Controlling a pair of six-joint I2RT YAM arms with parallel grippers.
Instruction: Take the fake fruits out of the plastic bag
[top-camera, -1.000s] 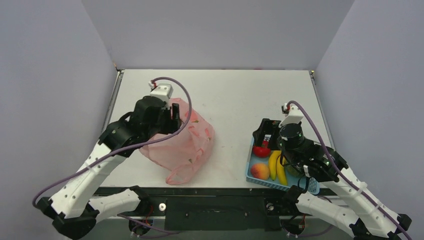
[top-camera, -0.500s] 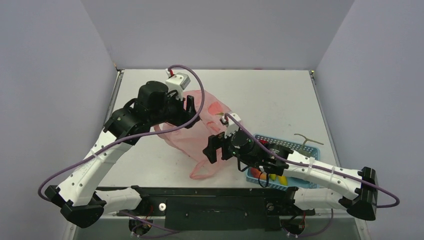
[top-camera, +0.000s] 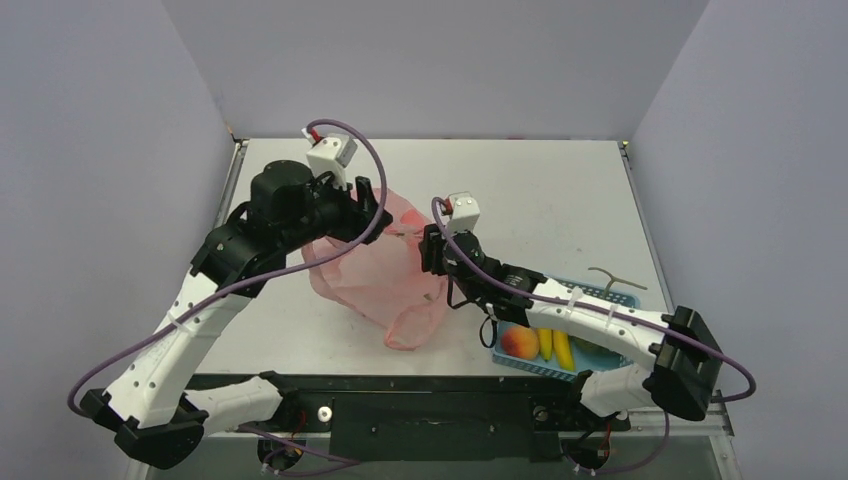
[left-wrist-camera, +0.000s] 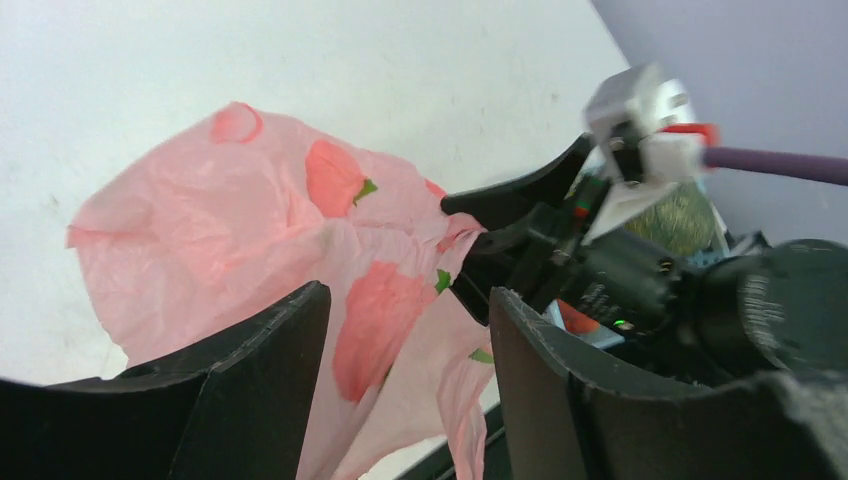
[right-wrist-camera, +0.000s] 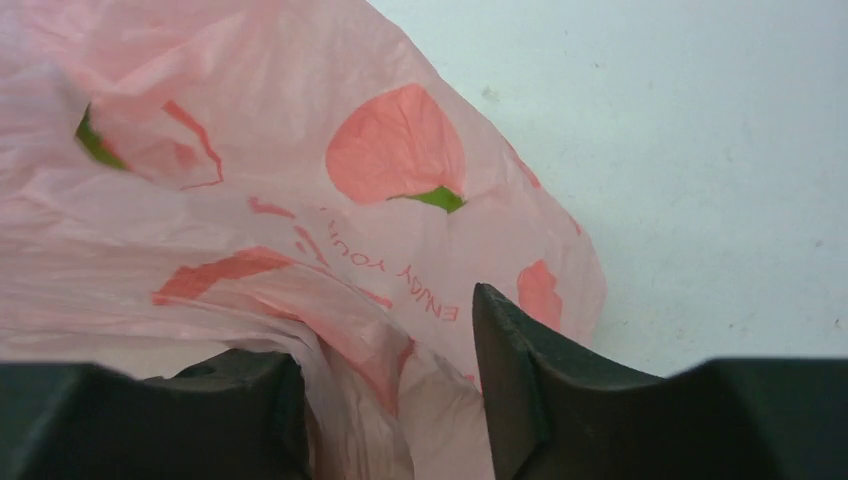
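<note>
The pink plastic bag (top-camera: 372, 282) stands crumpled at table centre-left, with no fruit showing in it. My left gripper (top-camera: 368, 202) is at its upper left edge, fingers apart with slack film (left-wrist-camera: 380, 330) hanging between them. My right gripper (top-camera: 429, 252) is at the bag's right edge, jaws apart around a bunched fold (right-wrist-camera: 385, 385). A peach (top-camera: 519, 343) and bananas (top-camera: 553, 345) lie in the blue basket (top-camera: 615, 298). In the left wrist view the netted melon (left-wrist-camera: 685, 218) shows behind the right arm.
The blue basket sits near the front right edge, partly under my right arm's long link (top-camera: 590, 320). A thin tan hooked piece (top-camera: 612, 274) lies at the basket's far rim. Grey walls close in the table on three sides.
My right arm swung left from the basket to the bag's right edge, and its jaws narrowed. My left gripper raised the bag and shifted slightly back and right.
</note>
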